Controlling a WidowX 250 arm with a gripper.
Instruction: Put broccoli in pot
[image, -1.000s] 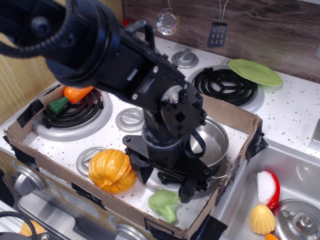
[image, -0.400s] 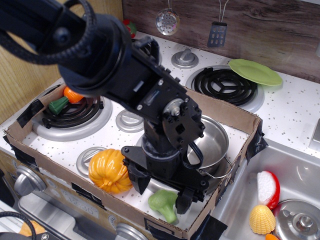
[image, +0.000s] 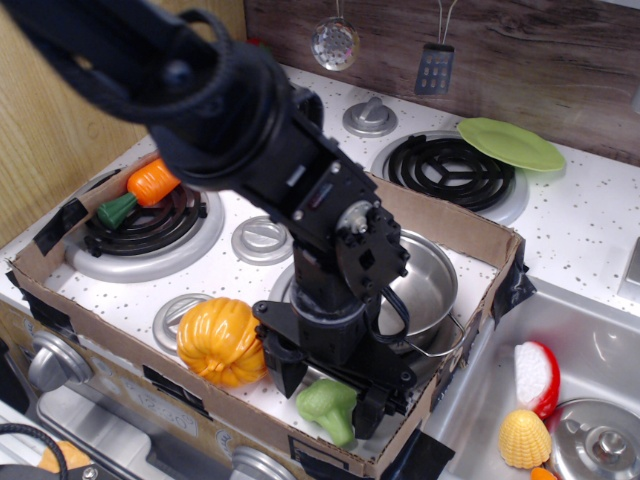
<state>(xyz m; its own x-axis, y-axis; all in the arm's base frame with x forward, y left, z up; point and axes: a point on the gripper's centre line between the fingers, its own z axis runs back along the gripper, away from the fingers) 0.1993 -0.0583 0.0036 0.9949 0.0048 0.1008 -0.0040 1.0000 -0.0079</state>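
The gripper (image: 325, 392) straddles the broccoli (image: 328, 405), jaws spread at either side, not clenched. The broccoli lies at 7 o'clock from the pot (image: 428, 290), outside it.

broccoli (image: 328, 405) top under end effector (image: 325, 385), pot (image: 432, 290) half hidden

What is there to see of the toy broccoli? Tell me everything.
The broccoli is a small, light-green, glossy plastic-looking toy with a bumpy rounded head and a short thick stem pointing toward the cardboard box's front wall. It lies on its side, right of the pumpkin. The gripper straddles its head with open fingers; contact is unclear.
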